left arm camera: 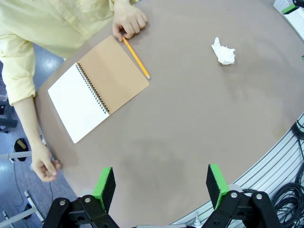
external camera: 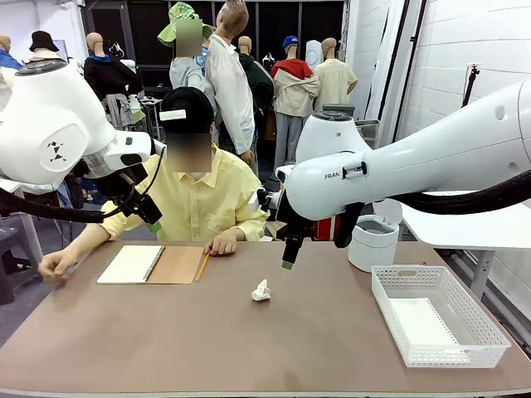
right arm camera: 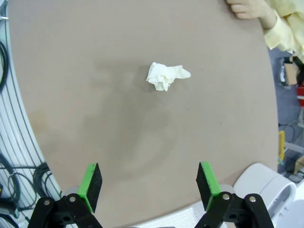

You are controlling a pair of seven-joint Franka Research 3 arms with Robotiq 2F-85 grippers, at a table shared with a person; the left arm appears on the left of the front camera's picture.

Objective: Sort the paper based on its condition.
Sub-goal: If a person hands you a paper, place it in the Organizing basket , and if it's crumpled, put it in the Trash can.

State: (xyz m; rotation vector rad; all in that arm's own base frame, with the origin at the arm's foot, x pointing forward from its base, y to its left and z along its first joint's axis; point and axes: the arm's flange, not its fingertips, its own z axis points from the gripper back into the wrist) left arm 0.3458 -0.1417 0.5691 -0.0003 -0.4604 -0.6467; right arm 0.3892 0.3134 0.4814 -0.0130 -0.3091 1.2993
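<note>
So there's 1 crumpled paper ball point(external camera: 261, 290) sitting alone near the middle of the brown table point(external camera: 249, 348), a bit toward the far side. The right gripper point(external camera: 287, 264) hangs in the air above it and slightly to its right, not touching it, and its wrist view shows the green pads standing wide apart with nothing between them, the ball point(right arm camera: 166, 76) lying on the tabletop farther out ahead. The left gripper point(left arm camera: 161, 186) is up over the left part of the table, fingers also spread apart and empty.

On the far left lies an open spiral notebook point(external camera: 152, 264), white page on the left and tan cover on the right, with a yellow pencil point(external camera: 202, 266) just beside its right edge. The person in the yellow shirt point(external camera: 199, 203) sits at the far side, 1 hand point(external camera: 222, 244) resting at the pencil's far end and the other point(external camera: 56, 265) at the table's left edge.

A white mesh basket point(external camera: 438, 315) sits on the right with a flat white sheet point(external camera: 420, 322) inside it, and a white bin point(external camera: 373, 242) stands just beyond it
</note>
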